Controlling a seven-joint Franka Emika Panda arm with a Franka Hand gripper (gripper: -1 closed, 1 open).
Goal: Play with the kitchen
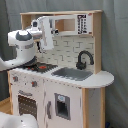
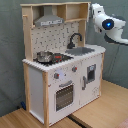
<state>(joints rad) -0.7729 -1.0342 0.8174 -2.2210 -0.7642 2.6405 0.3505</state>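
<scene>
The first exterior view shows our arm [image 1: 42, 31] raised in front of the kitchen [image 1: 65, 80], its wrist at hood height near the upper left corner of the unit. The claw is not clearly separable from the wrist housing here, so we cannot tell how far it is open or whether it holds anything.

Relative to the claw's approximate position:
- The stovetop [image 1: 41, 66] lies below and well toward the second exterior view's left, with a small red item on it (identity unclear).
- The sink [image 1: 72, 74] and faucet [image 1: 84, 59] sit below and toward the first exterior view's right.
- The oven door [image 1: 27, 105] and knobs [image 1: 34, 83] are lower still, on the front face.
- The shelf [image 1: 67, 22] is level with it, behind.

The second exterior view shows only the arm's wrist and gripper housing [image 2: 107, 24] beyond the kitchen's right side; a metal pot [image 2: 44, 56] stands on the stovetop.

Hazards, as we judge them:
- A low sweep across the stovetop may strike the pot and push it off the counter edge, because the pot rests loose.
- Rearward motion may jam the wrist under the hood [image 2: 49, 20], since clearance there looks tight.
- Lateral sweep toward the faucet may snag its curved neck and tip the lightweight unit.
</scene>
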